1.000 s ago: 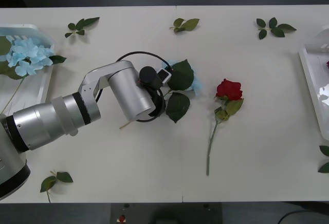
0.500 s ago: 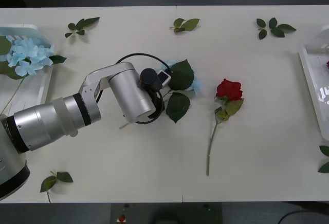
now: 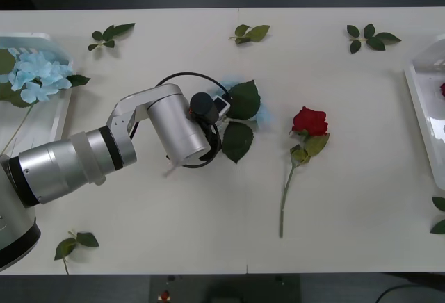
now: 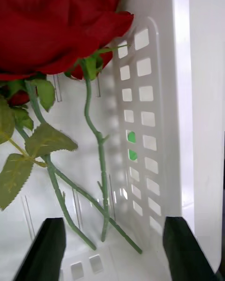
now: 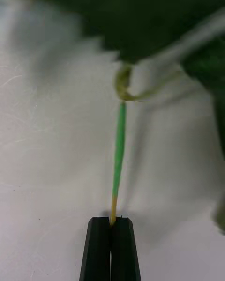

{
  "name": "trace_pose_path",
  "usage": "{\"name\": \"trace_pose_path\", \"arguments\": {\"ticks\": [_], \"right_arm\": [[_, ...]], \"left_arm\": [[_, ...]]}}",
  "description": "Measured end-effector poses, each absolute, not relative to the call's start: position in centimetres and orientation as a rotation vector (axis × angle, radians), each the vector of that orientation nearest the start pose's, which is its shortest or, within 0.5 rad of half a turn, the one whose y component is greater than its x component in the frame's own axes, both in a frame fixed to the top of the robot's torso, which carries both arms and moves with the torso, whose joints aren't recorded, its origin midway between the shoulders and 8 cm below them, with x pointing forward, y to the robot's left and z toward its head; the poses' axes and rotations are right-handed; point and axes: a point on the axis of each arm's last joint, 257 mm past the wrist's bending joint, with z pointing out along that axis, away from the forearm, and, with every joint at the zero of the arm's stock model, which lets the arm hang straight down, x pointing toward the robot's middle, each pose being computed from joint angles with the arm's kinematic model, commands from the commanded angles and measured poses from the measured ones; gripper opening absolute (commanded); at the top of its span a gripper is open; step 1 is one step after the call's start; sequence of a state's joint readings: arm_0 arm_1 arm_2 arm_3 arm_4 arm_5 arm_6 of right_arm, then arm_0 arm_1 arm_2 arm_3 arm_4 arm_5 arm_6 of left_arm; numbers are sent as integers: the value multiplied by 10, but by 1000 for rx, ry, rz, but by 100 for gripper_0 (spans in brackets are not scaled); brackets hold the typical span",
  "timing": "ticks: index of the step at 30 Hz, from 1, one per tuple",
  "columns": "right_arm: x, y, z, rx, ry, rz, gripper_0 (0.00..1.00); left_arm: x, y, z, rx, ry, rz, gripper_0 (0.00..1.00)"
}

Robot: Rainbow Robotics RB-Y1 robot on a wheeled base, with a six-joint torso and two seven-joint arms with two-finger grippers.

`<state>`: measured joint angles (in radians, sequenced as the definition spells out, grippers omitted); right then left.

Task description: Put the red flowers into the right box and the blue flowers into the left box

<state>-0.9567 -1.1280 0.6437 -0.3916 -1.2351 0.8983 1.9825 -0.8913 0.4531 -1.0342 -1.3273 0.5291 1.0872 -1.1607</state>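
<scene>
Pale blue petals are peeking out behind two large dark leaves at mid-bench, where a blue flower (image 3: 243, 108) is lying half hidden under the left arm's wrist. The left wrist view is showing what the front view is hiding: the left gripper (image 5: 111, 225) is pressing its black fingers (image 5: 99, 248) together on the yellowish part of that flower's green stem (image 5: 119, 143), low over the bench (image 3: 348, 206). A second blue flower (image 3: 35, 74) is lying in the left box (image 3: 61, 119) at the bench's left edge.

One red rose (image 3: 309, 121) is lying on the open bench just right of the held flower, its stem running toward the near edge. The right wrist view is looking into the right box (image 4: 180, 98), where the right gripper (image 4: 112, 248) is hovering with its fingers (image 4: 47, 248) spread wide and holding nothing; three roses are lying there, their stems crossing beside the slotted wall. In the front view that box (image 3: 425, 119) is sitting at the right edge.

Five loose leaf sprigs are lying around the borders: three along the far edge (image 3: 110, 35) (image 3: 250, 33) (image 3: 370, 37), one near the front left (image 3: 75, 242), one at the right edge (image 3: 439, 214). The left arm is stretching between the held flower and the left box.
</scene>
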Motion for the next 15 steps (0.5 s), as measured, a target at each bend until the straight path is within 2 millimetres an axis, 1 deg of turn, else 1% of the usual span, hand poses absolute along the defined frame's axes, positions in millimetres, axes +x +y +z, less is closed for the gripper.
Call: {"name": "trace_pose_path", "arguments": {"ticks": [5,7,9,12,15], "right_arm": [[507,-675,-180,168,2570,-453,82],[506,-667,-184,173,2592,-411,82],[507,-650,-189,176,2616,-334,85],[510,-623,-193,157,2646,-228,90],[516,-583,-192,174,2669,-61,93]], "left_arm": [[532,61,-327,876,2408,147,0],[534,59,-323,878,2395,147,0],[536,54,-314,885,2368,137,0],[538,46,-292,891,2318,102,0],[539,44,-265,880,2264,59,0]]}}
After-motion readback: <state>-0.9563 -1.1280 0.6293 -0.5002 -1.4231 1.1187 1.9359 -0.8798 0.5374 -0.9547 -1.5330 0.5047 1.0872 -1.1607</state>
